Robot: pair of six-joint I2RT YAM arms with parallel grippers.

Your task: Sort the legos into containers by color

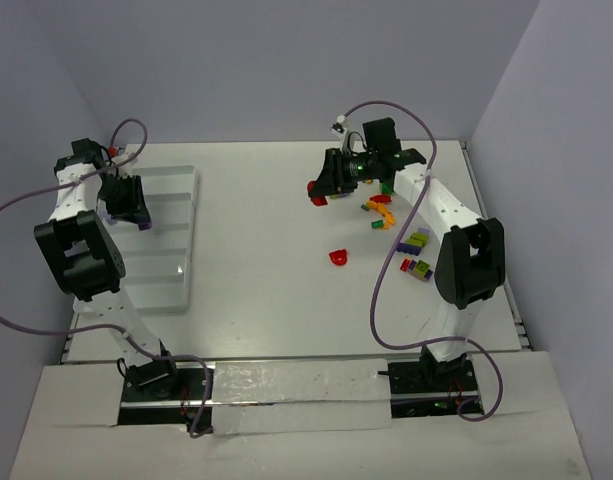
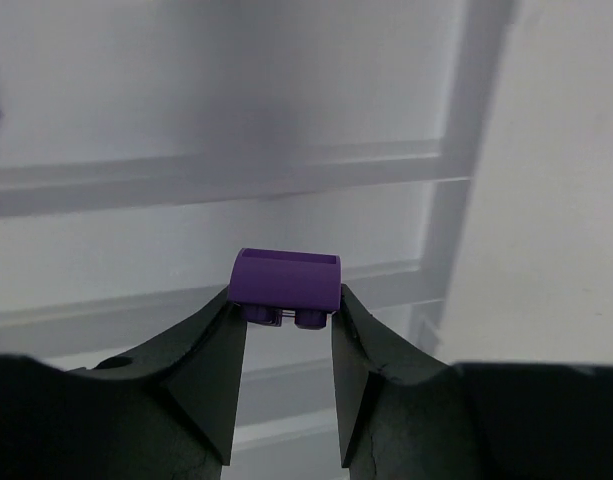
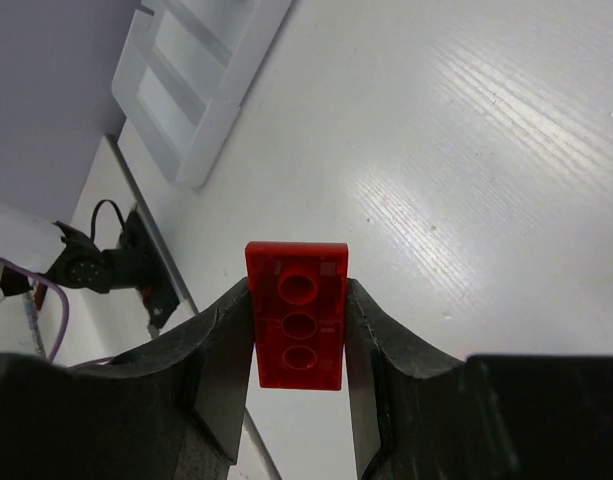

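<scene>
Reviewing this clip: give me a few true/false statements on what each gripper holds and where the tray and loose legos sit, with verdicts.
1. The left gripper is shut on a purple lego. True.
2. The right gripper is empty. False: it is shut on a flat red lego.
3. The left gripper is above the tray. True.
4. The loose legos lie inside the tray. False: they lie on the table, on its right side, far from the tray.
</scene>
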